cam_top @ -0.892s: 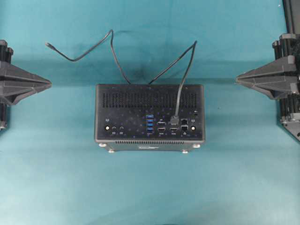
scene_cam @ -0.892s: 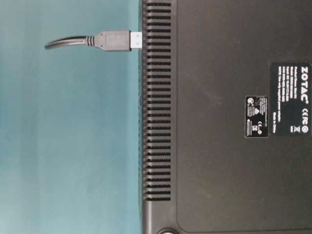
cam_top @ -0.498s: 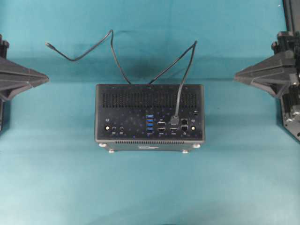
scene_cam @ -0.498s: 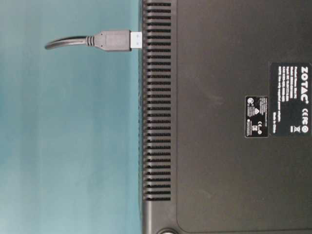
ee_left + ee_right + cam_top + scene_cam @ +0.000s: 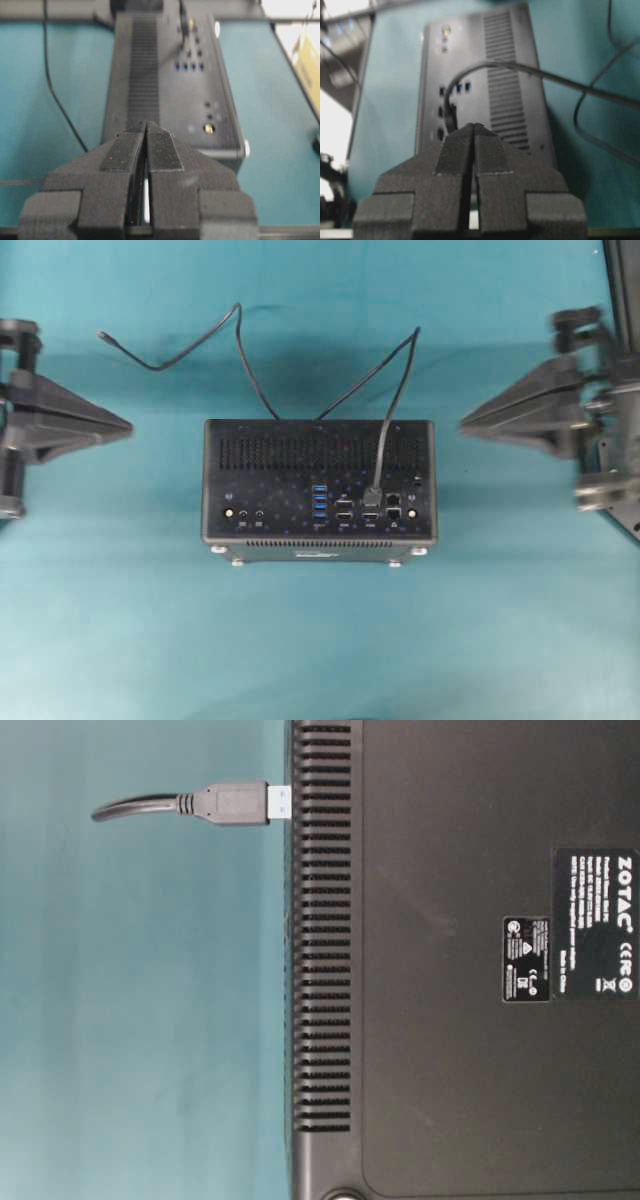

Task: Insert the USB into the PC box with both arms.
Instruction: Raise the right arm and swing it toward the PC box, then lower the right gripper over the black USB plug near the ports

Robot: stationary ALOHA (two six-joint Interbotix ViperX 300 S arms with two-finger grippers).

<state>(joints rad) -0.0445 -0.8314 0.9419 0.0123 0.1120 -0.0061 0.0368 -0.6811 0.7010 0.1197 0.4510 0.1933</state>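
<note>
The black PC box (image 5: 320, 480) lies in the middle of the teal cloth with its port face up. The dark grey USB (image 5: 373, 496) stands in a socket on the right of that face. At table level, the USB (image 5: 225, 803) shows a short strip of metal at the face of the PC box (image 5: 460, 970). My left gripper (image 5: 130, 425) is shut and empty, left of the box. My right gripper (image 5: 462, 425) is shut and empty, on the right. Each wrist view shows closed fingertips, left gripper (image 5: 146, 124) and right gripper (image 5: 473, 126), aimed at the PC box (image 5: 165, 75) (image 5: 470, 75).
The black cable (image 5: 400, 370) loops over the cloth behind the box, and its slim tip (image 5: 100, 335) lies at the back left. A black arm frame (image 5: 620, 270) stands along the right edge. A yellowish object (image 5: 306, 55) sits past the cloth's edge.
Both grippers have moved inward toward the box, the right one farther. The box, plug and cable have not moved.
</note>
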